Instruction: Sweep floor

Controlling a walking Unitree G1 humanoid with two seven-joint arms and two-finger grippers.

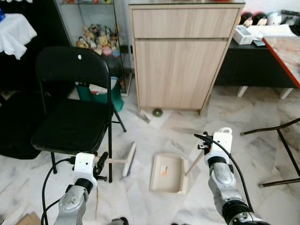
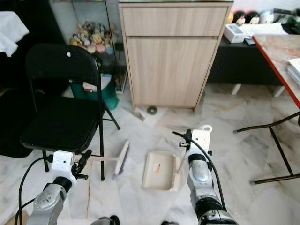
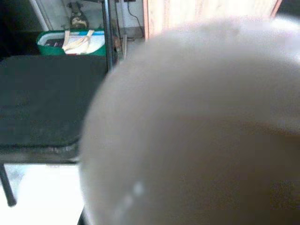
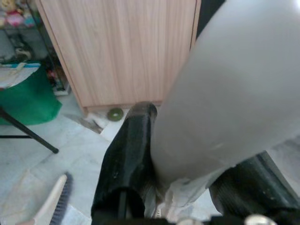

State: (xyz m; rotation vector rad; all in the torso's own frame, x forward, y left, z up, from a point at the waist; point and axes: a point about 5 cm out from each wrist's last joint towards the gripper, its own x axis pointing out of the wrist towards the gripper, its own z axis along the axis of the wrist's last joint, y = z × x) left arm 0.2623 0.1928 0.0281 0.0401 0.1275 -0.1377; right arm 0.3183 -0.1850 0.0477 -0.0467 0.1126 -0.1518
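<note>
A hand brush [image 1: 129,158] with dark bristles rests head-down on the marble floor, beside the black chair's front leg. Its pale handle runs back into my left gripper [image 1: 102,161], which is shut on it. The same handle [image 3: 197,126] looms blurred and very close in the left wrist view. To the right, a beige dustpan [image 1: 168,180] lies flat on the floor with a small orange scrap [image 1: 163,171] in it. My right gripper [image 1: 202,146] is shut on the dustpan's handle [image 1: 193,164]; black fingers [image 4: 126,159] press either side of it. A green round thing [image 1: 157,112] and a paper scrap [image 1: 144,117] lie by the cabinet.
A black folding chair [image 1: 75,123] stands close on the left, with a green bin [image 1: 101,96] behind it. A wooden cabinet [image 1: 180,61] is straight ahead. At the right are a red-edged table [image 1: 286,56] and its black legs [image 1: 281,136]. Open floor lies between the cabinet and the dustpan.
</note>
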